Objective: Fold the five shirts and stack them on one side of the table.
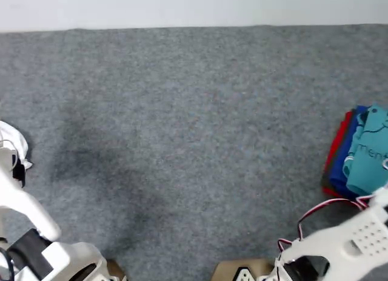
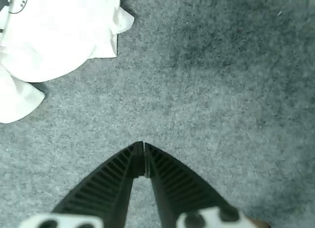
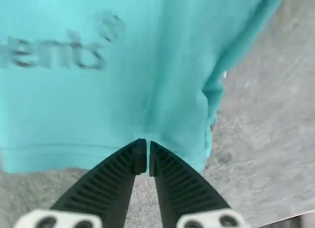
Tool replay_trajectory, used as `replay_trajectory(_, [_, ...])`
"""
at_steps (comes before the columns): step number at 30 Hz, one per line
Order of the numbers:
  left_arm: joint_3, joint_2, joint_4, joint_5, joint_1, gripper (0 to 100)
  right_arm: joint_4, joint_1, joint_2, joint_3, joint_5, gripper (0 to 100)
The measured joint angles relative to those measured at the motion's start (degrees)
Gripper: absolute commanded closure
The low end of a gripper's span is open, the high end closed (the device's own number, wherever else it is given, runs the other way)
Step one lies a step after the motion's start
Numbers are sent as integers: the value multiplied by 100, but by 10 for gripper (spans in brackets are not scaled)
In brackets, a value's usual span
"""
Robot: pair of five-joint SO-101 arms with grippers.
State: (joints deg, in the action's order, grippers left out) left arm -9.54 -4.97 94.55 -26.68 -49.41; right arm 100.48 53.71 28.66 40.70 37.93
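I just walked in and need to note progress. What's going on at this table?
Two arms are partway through folding shirts. On the right side of the table lies a folded pile, with a teal shirt on top of a blue shirt and a red shirt. The right gripper is shut and sits at the teal shirt's hem. The left gripper is also shut, over the bare grey mat beside a crumpled white shirt that is not yet folded.

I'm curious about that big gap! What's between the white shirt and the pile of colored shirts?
Just bare grey table cover. The high view shows it stretching from the white shirt at one edge to the stack of shirts at the other.
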Motion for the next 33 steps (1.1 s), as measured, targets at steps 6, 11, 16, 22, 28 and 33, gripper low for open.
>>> replay_trajectory(6, [0, 0, 0, 0, 0, 993, -527, -273, -308, 0, 0, 988])
replay_trajectory(11, [0, 0, 0, 0, 0, 993, -1829, -149, 176, 79, 9, 989])
replay_trajectory(16, [0, 0, 0, 0, 0, 993, -2954, 149, 862, 79, 9, 989])
replay_trajectory(22, [0, 0, 0, 0, 0, 993, -3341, 167, 1125, 220, 9, 989])
replay_trajectory(28, [0, 0, 0, 0, 0, 993, -2277, -70, 563, 738, 9, 989])
replay_trajectory(33, [0, 0, 0, 0, 0, 993, -897, -360, 35, 870, 18, 989])
